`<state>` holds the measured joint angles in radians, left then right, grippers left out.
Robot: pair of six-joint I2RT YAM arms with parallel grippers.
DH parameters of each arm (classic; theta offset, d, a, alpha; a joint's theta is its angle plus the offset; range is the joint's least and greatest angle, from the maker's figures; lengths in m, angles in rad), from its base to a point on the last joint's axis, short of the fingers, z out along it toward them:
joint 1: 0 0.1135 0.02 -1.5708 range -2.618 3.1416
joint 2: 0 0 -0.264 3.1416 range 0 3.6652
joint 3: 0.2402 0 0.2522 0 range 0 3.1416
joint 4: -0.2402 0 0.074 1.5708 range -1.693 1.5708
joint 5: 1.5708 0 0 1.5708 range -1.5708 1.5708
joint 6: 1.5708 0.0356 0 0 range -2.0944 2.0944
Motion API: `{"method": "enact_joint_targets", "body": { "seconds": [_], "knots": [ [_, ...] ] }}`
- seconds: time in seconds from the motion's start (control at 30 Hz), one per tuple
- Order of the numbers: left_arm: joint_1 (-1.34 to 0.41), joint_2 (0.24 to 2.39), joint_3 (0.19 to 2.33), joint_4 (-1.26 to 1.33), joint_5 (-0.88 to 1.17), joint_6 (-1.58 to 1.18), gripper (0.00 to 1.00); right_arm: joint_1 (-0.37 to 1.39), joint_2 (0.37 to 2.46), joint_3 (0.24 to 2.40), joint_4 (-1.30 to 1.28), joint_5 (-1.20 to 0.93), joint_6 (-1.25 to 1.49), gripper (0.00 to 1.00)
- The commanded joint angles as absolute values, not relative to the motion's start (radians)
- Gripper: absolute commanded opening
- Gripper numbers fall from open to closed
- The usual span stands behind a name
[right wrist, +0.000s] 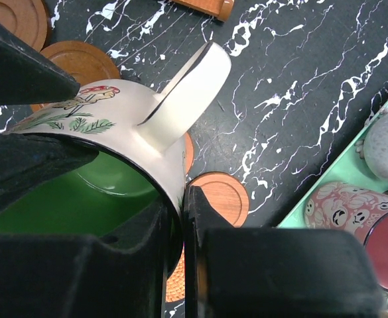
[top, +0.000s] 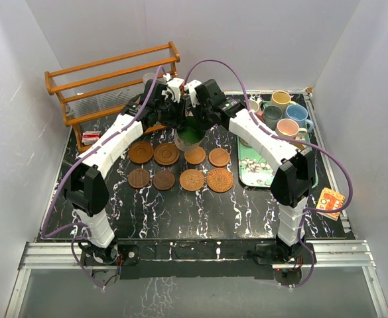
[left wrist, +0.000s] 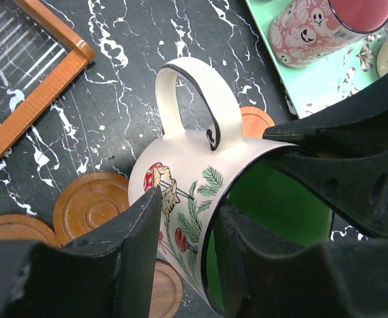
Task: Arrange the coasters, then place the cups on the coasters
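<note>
Coasters (top: pixel 179 167): all eight lie flat on the tabletop (top: pixel 180 213) in two rows of four, close set but not overlapping. You can count the arranging as done, by my reading.
Green-lined mug (top: pixel 192 136): carried between the two arms over the back row of coasters and tipped in both wrist views. It is seated on none of them.
Right gripper (right wrist: pixel 178 205): jaws clenched on the mug's rim just beside the handle, one finger inside and one outside.
Left gripper (left wrist: pixel 187 212): jaws bracket the rim on the far side of the handle, with the wall between them. They do not bite yet but merely flank it.
Other mugs (top: pixel 288 128): standing on the mint tray (top: pixel 250 175) at the right (partly hidden behind the right arm).
Cups on coasters: none yet.
Left for you: seat this mug on a free coaster, then bring over every mug from the tray, one per coaster. I judge you early in the second half.
</note>
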<state>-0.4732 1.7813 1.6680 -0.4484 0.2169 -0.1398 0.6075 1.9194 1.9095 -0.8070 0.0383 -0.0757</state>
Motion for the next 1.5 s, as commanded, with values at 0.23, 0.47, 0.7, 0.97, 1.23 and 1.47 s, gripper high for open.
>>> {"method": "enact_joint_targets", "body": {
  "seconds": [0.23, 0.47, 0.7, 0.97, 1.23, 1.47],
  "knots": [
    [-0.477, 1.724, 1.648, -0.448, 0.255, -0.076, 0.12, 0.607, 1.878, 2.010, -0.664, -0.043, -0.043, 0.00],
    [-0.474, 1.722, 1.689, -0.467, 0.221, -0.046, 0.00, 0.607, 1.878, 2.007, -0.666, -0.016, -0.041, 0.05],
    [-0.435, 1.711, 1.715, -0.456, 0.168, -0.059, 0.00, 0.607, 1.886, 2.031, -0.664, -0.004, -0.032, 0.19],
    [-0.417, 1.712, 1.729, -0.446, 0.162, -0.061, 0.00, 0.606, 1.935, 2.104, -0.672, -0.043, -0.012, 0.34],
    [-0.406, 1.695, 1.707, -0.451, 0.105, -0.068, 0.00, 0.599, 1.940, 2.100, -0.632, -0.063, -0.001, 0.48],
    [-0.377, 1.651, 1.634, -0.445, 0.017, -0.136, 0.00, 0.581, 1.921, 2.037, -0.600, -0.069, -0.005, 0.51]
  ]
}}
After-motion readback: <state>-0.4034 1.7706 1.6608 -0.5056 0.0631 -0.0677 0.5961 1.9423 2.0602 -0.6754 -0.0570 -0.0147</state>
